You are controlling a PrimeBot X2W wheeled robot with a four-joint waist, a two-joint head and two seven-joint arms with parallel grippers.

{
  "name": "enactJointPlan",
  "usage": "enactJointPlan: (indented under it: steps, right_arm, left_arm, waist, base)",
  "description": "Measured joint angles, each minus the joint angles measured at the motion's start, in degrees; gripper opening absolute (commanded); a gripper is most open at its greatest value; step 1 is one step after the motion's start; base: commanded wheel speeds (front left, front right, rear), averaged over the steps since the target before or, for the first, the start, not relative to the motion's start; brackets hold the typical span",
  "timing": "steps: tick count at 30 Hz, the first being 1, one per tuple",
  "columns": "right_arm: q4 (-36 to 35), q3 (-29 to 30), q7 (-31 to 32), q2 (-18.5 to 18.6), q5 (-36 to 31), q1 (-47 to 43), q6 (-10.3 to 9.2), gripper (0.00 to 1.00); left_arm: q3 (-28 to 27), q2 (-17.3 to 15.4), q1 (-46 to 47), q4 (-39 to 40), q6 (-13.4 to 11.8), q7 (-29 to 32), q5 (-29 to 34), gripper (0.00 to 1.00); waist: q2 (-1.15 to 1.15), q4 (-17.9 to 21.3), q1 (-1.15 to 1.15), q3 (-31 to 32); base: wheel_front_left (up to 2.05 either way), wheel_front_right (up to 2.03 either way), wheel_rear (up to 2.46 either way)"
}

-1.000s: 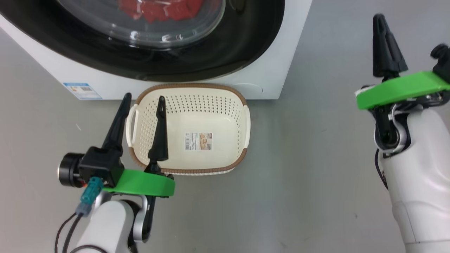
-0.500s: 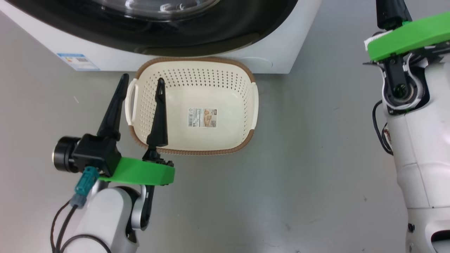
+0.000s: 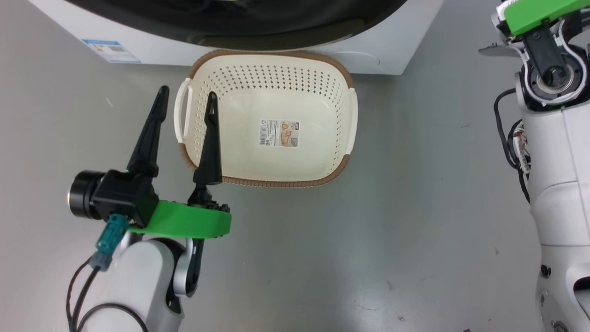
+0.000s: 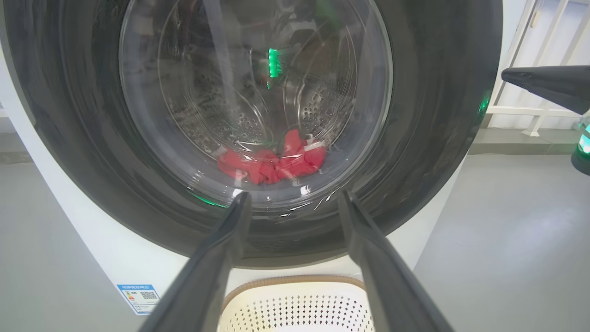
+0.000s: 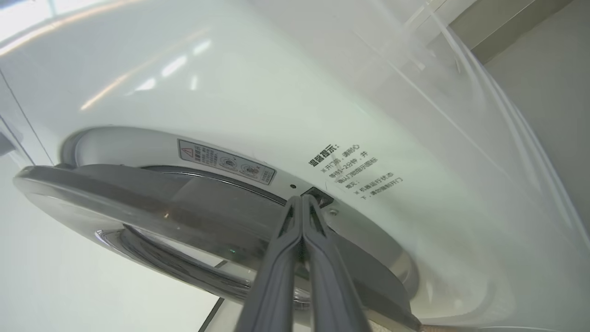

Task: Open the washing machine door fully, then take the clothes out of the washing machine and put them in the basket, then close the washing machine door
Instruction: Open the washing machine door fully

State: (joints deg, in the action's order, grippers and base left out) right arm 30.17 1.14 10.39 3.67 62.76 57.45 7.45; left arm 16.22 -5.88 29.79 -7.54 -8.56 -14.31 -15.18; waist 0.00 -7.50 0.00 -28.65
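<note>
The washing machine [image 3: 152, 53] stands at the top of the head view, its glossy black washing machine door [image 3: 276, 27] [image 4: 433, 115] above the basket [image 3: 272, 183]. Through the door glass the red clothes [image 4: 272, 163] lie low in the drum. My left gripper [image 3: 187, 93] [image 4: 294, 197] is open and holds nothing; in the head view its fingers straddle the basket's left handle, pointing at the door. My right gripper [image 5: 302, 199] is shut on nothing, its tips at the door's [image 5: 138, 207] rim beside the latch slot on the white front [image 5: 230, 92].
The cream basket, with only a paper label inside, sits on the grey floor tight against the machine's base. My right forearm [image 3: 557, 161] rises along the right edge. The right gripper's dark tip [image 4: 511, 77] shows right of the door. White railings stand behind it.
The head camera has tilted, so the machine and basket slid up the picture. My right arm has moved up toward the machine, its fingers leaving the head view. The left gripper stays open by the basket.
</note>
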Motion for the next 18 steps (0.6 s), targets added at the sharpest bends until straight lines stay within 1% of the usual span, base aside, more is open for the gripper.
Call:
enactJointPlan:
  steps: [7, 18]
  right_arm:
    - [1.97, 1.42, 5.10, 0.04, 5.42, 3.07, 0.00, 0.00]
    - [5.59, 1.86, 10.32, 0.93, 6.12, 6.31, 0.00, 0.00]
  left_arm:
    - [-0.03, 0.25, 0.17, 0.07, 0.01, -0.01, 0.03, 1.00]
    - [-0.45, 1.33, 1.07, 0.31, 0.60, -0.25, 0.57, 1.00]
  waist:
    - [0.00, -1.22, 0.00, -1.10]
    - [0.00, -3.00, 0.00, -2.43]
  base:
    - [0.00, 0.00, 0.00]
    - [0.00, 0.00, 0.00]
